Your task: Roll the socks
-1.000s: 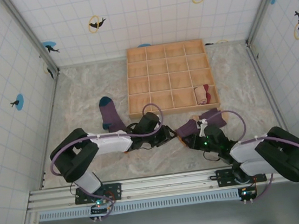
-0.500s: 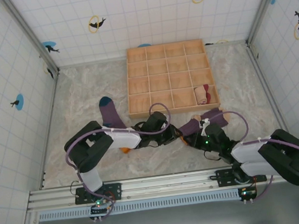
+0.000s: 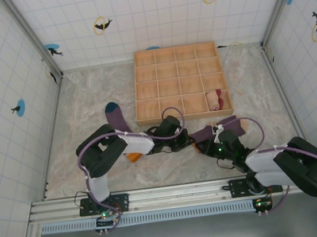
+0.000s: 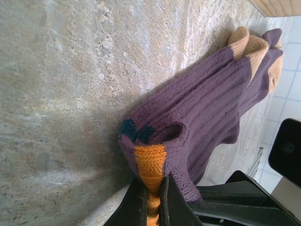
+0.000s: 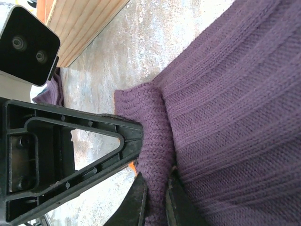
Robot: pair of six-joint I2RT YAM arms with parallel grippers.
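Purple ribbed knit sock with a tan toe and orange and teal stripes [image 4: 211,108] lies on the mottled stone-look bench [image 3: 81,105] between the two tools, and both are clamped on it. The left tool [image 4: 151,190] has its fingers pinched shut on the orange stripe at a doubled-over fold, with the tan toe lying far ahead of it. That hold looks meant to keep the turned edge together as the core of a roll. The right tool [image 5: 155,188] is closed on a ridge of purple knit just beside the left tool, probably to pin the fabric so the fold cannot slip.

Beyond both tools, a rolled tan sock with a dark-red cuff [image 3: 215,100] sits in the nearest row of the pale wooden divided tray [image 3: 175,48], presumably where finished rolls go. A second purple sock with a teal toe [image 3: 116,119] lies flat off to the left of the left tool, apparently waiting its turn.
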